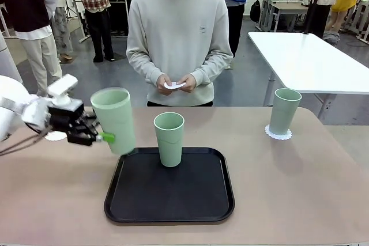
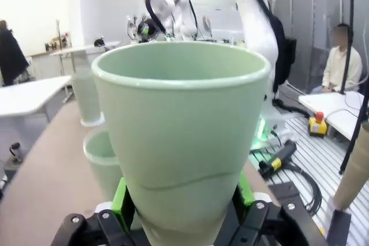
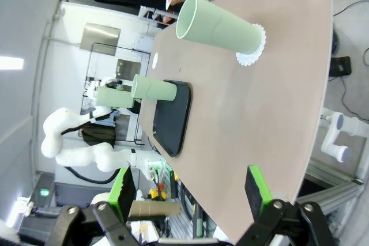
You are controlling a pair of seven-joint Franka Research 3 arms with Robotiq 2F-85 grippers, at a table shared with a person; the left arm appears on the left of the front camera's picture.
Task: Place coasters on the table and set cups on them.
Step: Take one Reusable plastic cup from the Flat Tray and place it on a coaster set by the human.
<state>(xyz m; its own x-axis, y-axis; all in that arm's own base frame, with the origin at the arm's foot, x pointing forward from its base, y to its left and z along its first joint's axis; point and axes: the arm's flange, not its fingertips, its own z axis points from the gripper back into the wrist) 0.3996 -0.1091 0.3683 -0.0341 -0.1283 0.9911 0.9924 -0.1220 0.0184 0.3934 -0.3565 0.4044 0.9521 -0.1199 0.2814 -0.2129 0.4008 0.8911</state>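
Three cups on the go right now. My left hand (image 1: pixel 102 136) is pinching the first cup (image 1: pixel 114 120) low on its wall, a green pad on either side, and that cup's up off the desk (image 1: pixel 288 188), leaning a bit, by the far left corner of the black tray (image 1: pixel 167 200). The second cup (image 1: pixel 169 138) stands upright on the tray, just to the right of that hand. The third cup (image 1: pixel 284 112) is way further right, upright on a doily coaster (image 1: pixel 278 135). A bare coaster (image 1: pixel 56 136) lies flat on the desk just behind my left hand. My right hand (image 3: pixel 190 191) is spread wide, well apart from the third cup. The person across the desk has a last coaster (image 1: pixel 174 86) pinched between both of their hands (image 1: pixel 176 83), well beyond my left hand.
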